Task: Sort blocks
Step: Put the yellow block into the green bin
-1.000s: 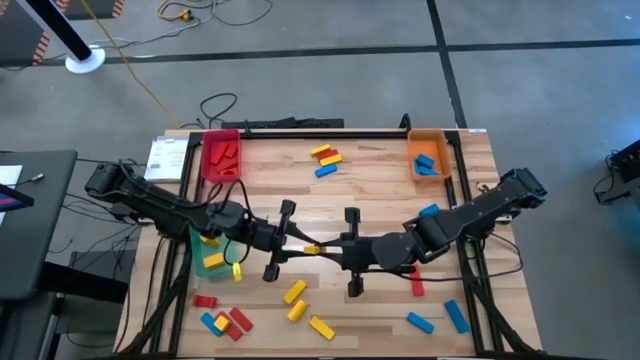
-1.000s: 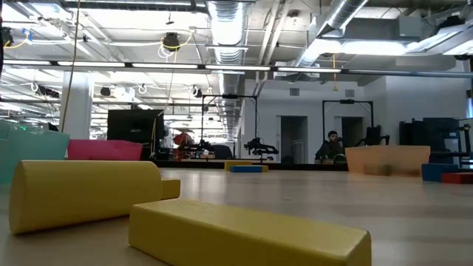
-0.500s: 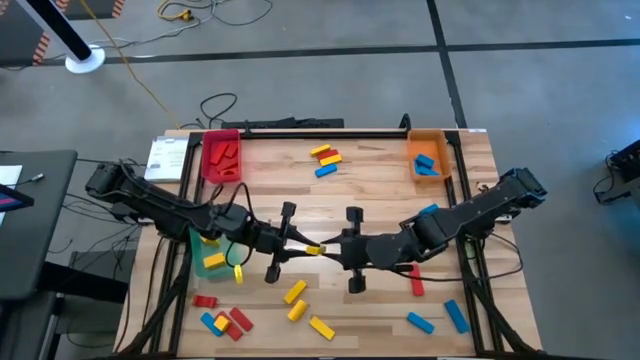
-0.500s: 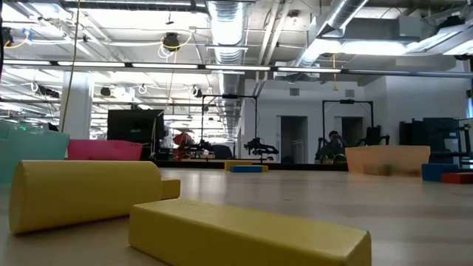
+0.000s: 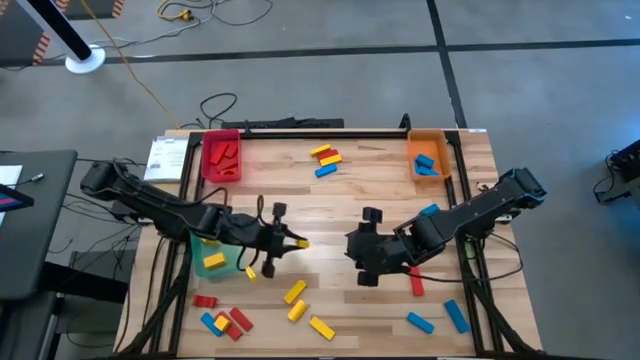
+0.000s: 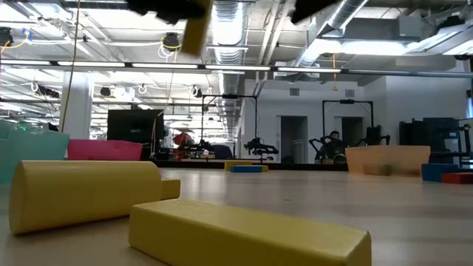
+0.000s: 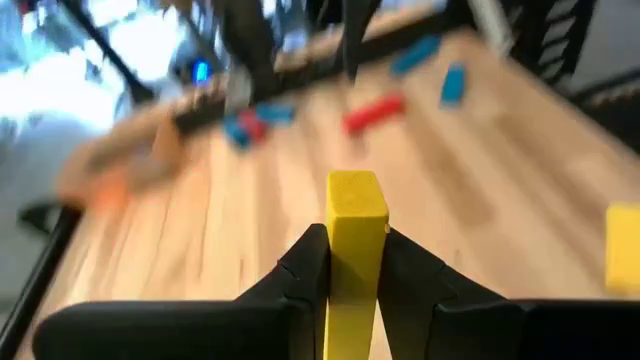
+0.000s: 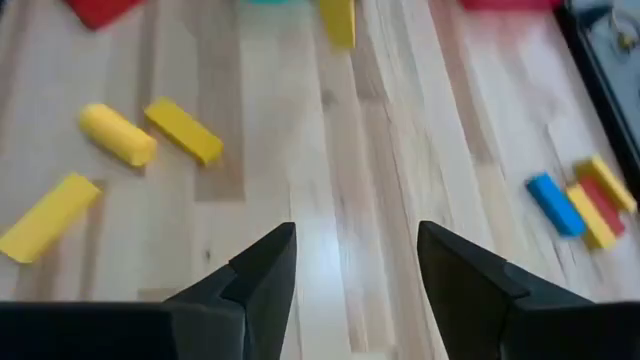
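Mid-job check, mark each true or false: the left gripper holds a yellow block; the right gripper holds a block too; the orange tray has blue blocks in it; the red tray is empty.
1. The left gripper holds a yellow block. True.
2. The right gripper holds a block. False: its fingers are open with only bare table between them.
3. The orange tray has blue blocks in it. True.
4. The red tray is empty. False: red blocks lie in it.

I'm working in an industrial lab: exposed ceiling ducts [image 6: 225, 26] at the frame's top, concrete floor [image 5: 300, 70], other robot rigs [image 6: 260, 148] mid-frame.
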### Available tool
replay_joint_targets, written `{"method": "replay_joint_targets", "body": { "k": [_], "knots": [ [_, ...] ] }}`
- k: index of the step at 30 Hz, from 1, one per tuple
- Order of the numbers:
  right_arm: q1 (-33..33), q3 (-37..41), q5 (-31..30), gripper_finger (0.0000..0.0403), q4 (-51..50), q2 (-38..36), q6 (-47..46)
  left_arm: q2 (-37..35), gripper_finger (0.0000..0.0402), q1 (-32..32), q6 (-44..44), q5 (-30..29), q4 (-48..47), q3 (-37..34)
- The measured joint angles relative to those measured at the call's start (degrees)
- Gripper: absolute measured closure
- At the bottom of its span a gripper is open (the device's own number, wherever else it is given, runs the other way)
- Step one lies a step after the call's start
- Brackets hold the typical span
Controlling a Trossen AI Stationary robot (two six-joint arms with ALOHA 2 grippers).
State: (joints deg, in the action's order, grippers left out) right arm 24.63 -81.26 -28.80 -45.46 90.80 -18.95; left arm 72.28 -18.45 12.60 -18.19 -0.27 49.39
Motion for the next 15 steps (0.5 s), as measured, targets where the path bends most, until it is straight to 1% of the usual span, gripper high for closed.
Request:
{"method": "replay_joint_targets", "body": {
  "k": [4, 9, 15],
  "knots": [
    [0.2, 3.2, 0.1, 0.0188, -1.5, 0.0, -3.2, -2.9, 0.0346, -0.8, -5.8, -3.1, -11.7, 0.0],
    [0.9, 6.4, 0.2, 0.0192, -2.1, -0.1, -6.2, -7.0, 0.0346, -2.4, -14.3, -5.1, -25.0, 0.0],
    [2.4, 8.5, 0.3, 0.0193, -3.0, -0.1, -8.9, -12.0, 0.0346, -5.4, -26.8, -5.3, -40.9, 0.0]
  ]
}}
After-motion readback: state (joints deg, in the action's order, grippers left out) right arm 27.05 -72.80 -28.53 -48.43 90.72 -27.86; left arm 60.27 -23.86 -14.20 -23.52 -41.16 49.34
